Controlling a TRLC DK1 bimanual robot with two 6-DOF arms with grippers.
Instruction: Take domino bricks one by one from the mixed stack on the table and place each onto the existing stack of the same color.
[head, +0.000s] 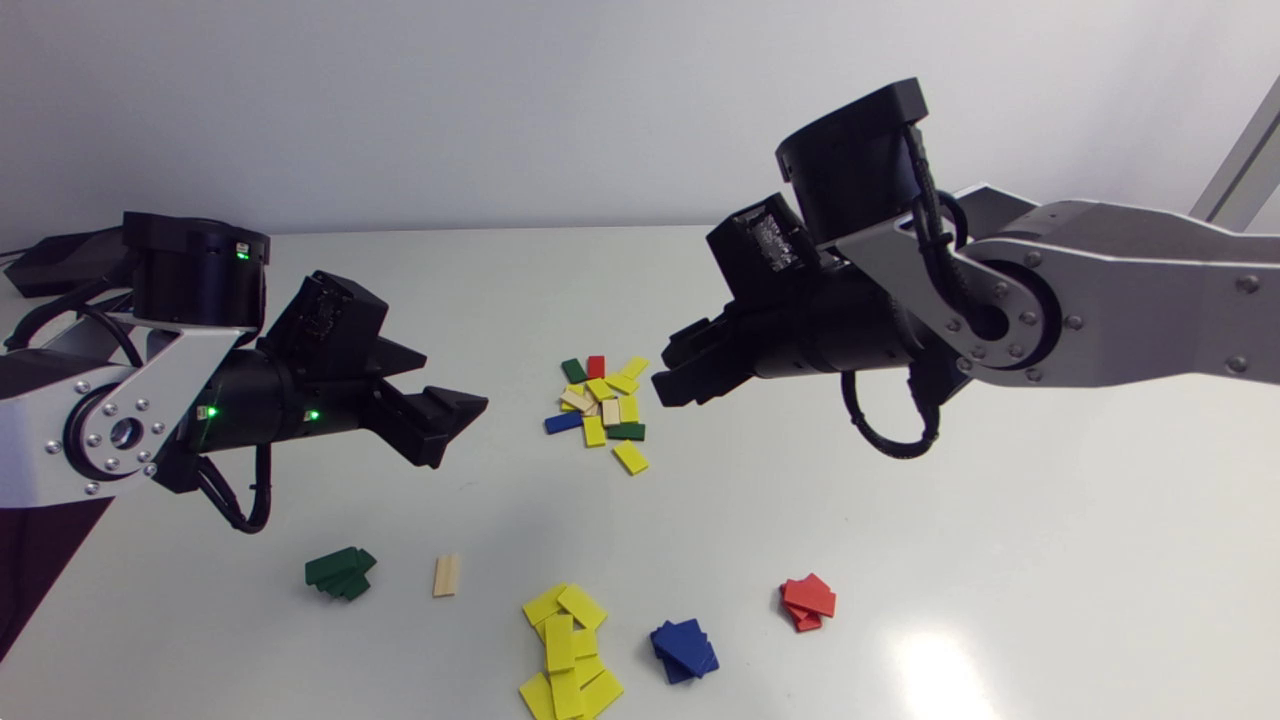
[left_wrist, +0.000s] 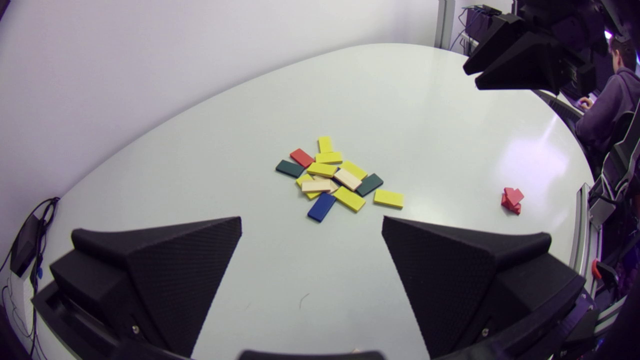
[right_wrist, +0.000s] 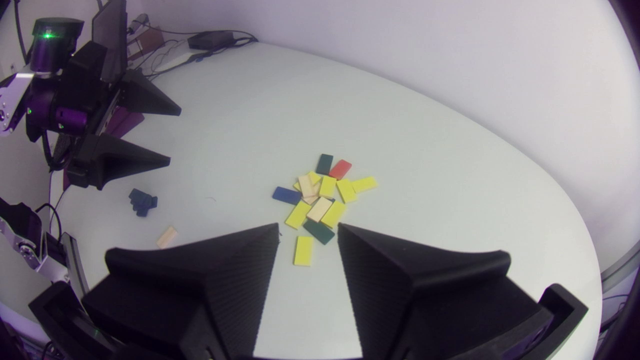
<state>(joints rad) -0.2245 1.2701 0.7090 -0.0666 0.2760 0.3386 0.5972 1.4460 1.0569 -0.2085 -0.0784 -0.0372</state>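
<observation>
The mixed pile (head: 600, 405) of yellow, cream, green, blue and red domino bricks lies mid-table, also seen in the left wrist view (left_wrist: 335, 180) and the right wrist view (right_wrist: 320, 195). My left gripper (head: 450, 420) hovers to the pile's left, fingers wide open and empty (left_wrist: 311, 225). Off to the right, my right gripper (head: 675, 375) hangs high and well clear of the pile. Its fingers stand a narrow gap apart with nothing held (right_wrist: 307, 230). A lone yellow brick (right_wrist: 303, 250) shows on the table through that gap.
Along the front edge sit the sorted stacks: green (head: 340, 573), a single cream brick (head: 446, 575), a spread yellow heap (head: 568, 650), blue (head: 684, 648) and red (head: 808, 602). The red stack (left_wrist: 512, 200) lies beyond my left gripper's right finger.
</observation>
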